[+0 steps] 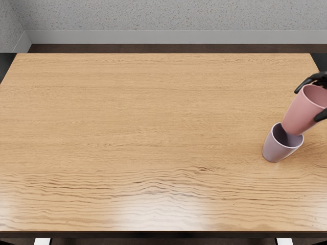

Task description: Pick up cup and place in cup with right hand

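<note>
At the right edge of the head view my right hand (313,98) is shut on a pink cup (302,112), its dark fingers on either side of the cup near the rim. The pink cup is tilted, its mouth toward the upper right and its base toward the lower left. That base overlaps the opening of a light purple cup (277,147) on the table; whether it is inside or just above cannot be told. The purple cup leans somewhat in the picture. Most of the right hand lies beyond the frame.
The wooden table (153,117) fills most of the picture. Its front edge runs along the bottom, and a speckled grey wall rises behind its back edge. Both cups are near the table's right side.
</note>
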